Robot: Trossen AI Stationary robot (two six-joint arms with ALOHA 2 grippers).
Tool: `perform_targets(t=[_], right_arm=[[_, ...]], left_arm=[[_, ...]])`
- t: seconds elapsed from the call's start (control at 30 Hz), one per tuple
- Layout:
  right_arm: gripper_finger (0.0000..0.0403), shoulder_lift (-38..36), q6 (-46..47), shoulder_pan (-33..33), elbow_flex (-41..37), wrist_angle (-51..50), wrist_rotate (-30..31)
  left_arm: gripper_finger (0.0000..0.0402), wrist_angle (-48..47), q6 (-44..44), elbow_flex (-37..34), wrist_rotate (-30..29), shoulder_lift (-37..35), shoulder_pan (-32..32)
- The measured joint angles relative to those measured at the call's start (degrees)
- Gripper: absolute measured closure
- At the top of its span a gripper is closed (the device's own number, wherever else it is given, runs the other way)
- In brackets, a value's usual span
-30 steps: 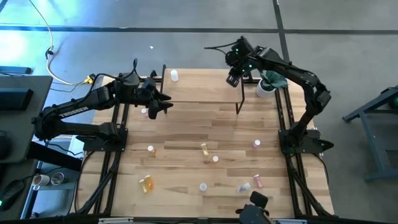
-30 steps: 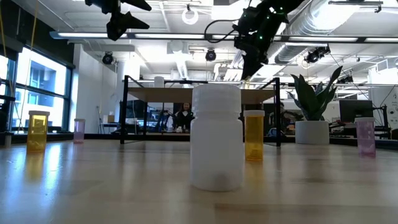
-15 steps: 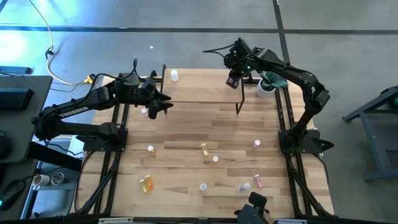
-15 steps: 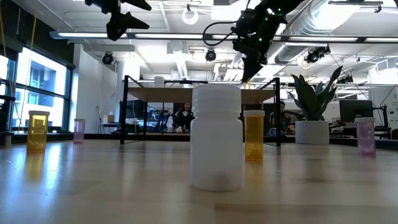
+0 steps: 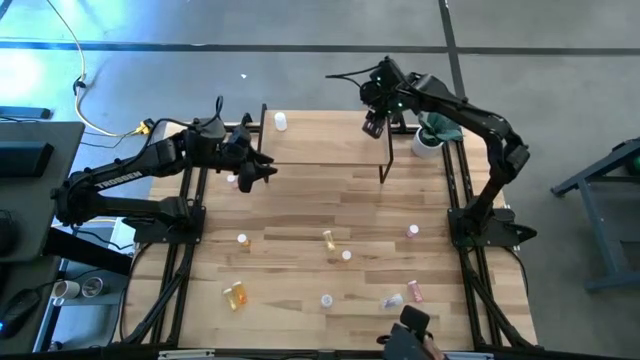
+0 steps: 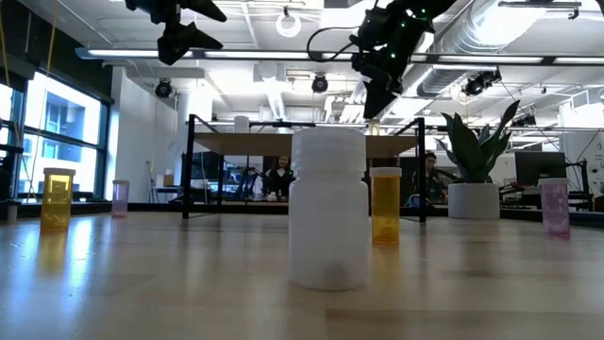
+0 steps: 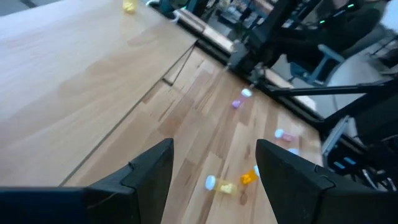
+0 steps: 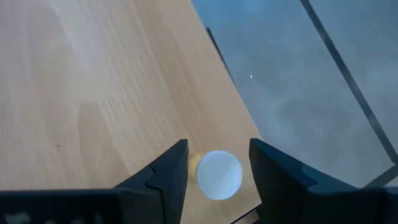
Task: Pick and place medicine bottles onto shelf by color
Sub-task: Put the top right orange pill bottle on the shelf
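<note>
Wooden table (image 5: 300,215) from above: bottles scattered, a white one (image 5: 281,122) on the shelf (image 5: 320,140); left gripper (image 5: 262,170) at its left edge, right gripper (image 5: 374,125) over its right end. Left wrist view: fingers (image 7: 149,174) wide, empty. Right wrist view: fingers (image 8: 169,171) parted around a yellow white-capped bottle (image 8: 218,174) on the shelf corner.

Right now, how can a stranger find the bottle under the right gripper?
Look at the shelf along the table's far edge, then its far right corner. The right gripper hangs open over a bottle with a white cap and yellow body; the shelf's other bottle, far left, is white.
</note>
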Motion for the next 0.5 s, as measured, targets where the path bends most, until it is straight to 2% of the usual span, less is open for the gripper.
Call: perform_targets(t=[0.27, 0.4, 0.5], right_arm=[[0.0240, 0.0, 0.0, 0.0, 4.5, -1.2, 0.0], [0.0240, 0.0, 0.0, -0.1, 7.6, -1.6, 0.0], [0.0240, -0.1, 0.0, -0.4, 10.2, -1.6, 0.0]], left_arm=[[0.0162, -6.3, 0.0, 0.0, -8.6, 0.0, 0.0], [0.0162, -10.1, -1.4, 0.0, -9.1, -0.5, 0.0], [0.0167, -14.4, -2.4, 0.0, -7.3, -1.1, -1.4]])
